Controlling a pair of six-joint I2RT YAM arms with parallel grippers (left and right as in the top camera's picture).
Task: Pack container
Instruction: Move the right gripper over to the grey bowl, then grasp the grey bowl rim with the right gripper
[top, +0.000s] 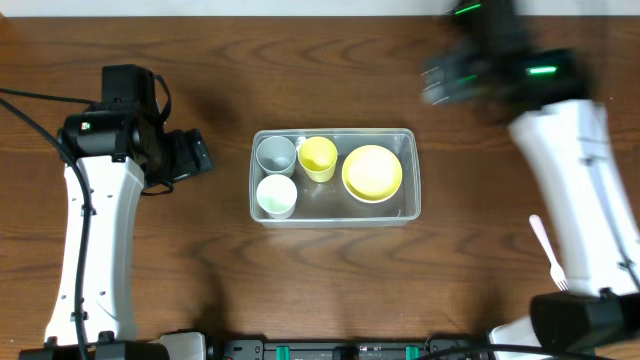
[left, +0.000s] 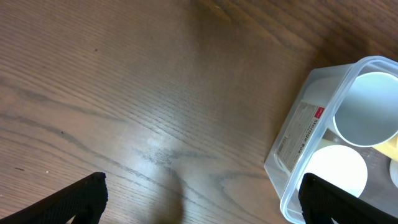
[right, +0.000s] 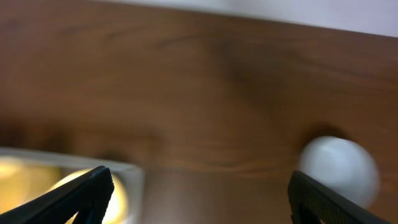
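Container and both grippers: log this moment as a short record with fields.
container: clear bin, mid-table, no lid on it
left end: grey cup on the far side, white cup on the near side
middle: yellow cup
right end: yellow bowl
left gripper: open, empty, over bare table left of the container
right gripper: open, empty, blurred, past the container's far right corner
loose: white plastic utensil beside the right arm

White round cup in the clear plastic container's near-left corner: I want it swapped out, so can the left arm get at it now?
Probably yes. The open left gripper sits just left of the clear rectangular plastic container, only bare wooden table between, and the white round cup stands open-topped.
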